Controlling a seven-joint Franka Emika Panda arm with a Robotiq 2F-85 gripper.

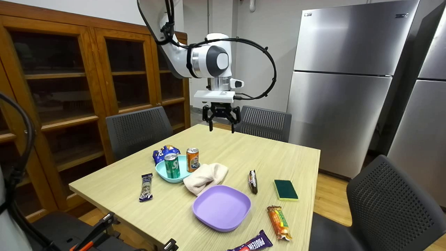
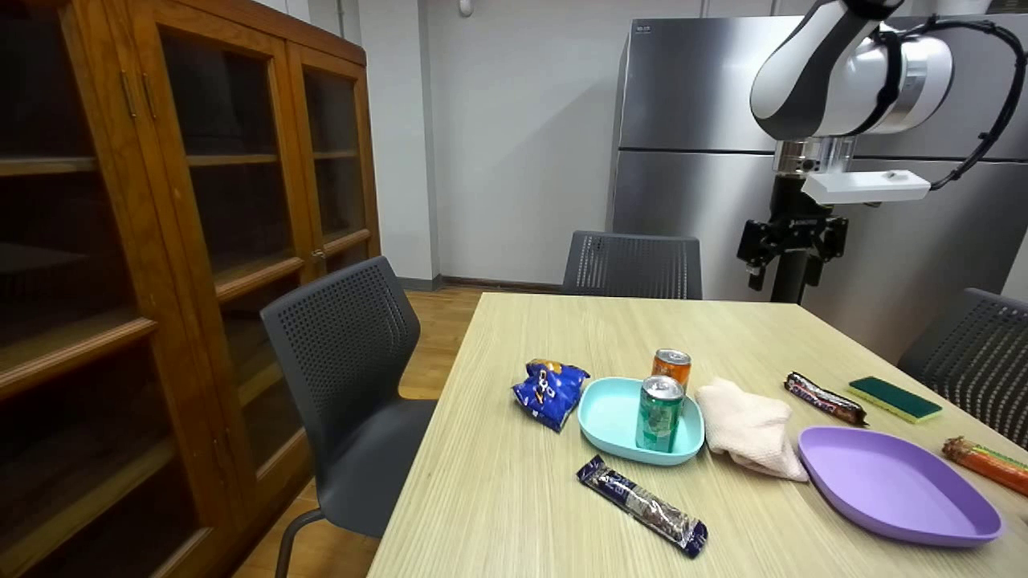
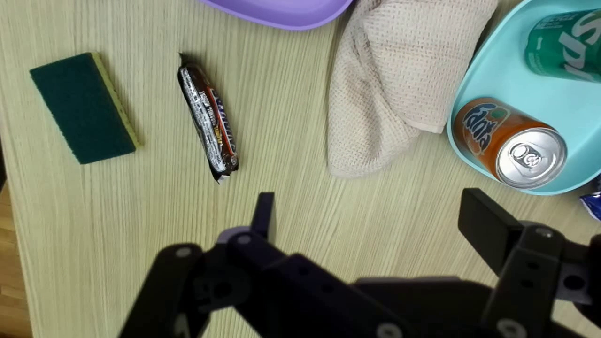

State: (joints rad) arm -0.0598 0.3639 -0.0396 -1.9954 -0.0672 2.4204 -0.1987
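My gripper [image 1: 222, 129] hangs well above the table's far part, with nothing between its spread fingers. In the wrist view the gripper [image 3: 368, 202] shows bare wood between its pads. Ahead of it lie a dark-wrapped chocolate bar [image 3: 209, 124], a crumpled beige cloth [image 3: 399, 80] and a teal dish [image 3: 540, 104]. An orange Fanta can [image 3: 512, 141] and a green Sprite can [image 3: 568, 47] stand in that dish. Left of the bar is a green sponge [image 3: 87, 108] with a yellow underside. A purple plate [image 1: 222, 208] sits beside the cloth.
A blue snack bag [image 2: 551, 393] lies against or close to the dish. Other wrapped bars on the wooden table include a silver-blue one [image 2: 642, 506], an orange one [image 1: 279, 222] and a purple one [image 1: 253, 243]. Dark chairs [image 1: 139, 129] surround the table; a cabinet and fridges stand behind.
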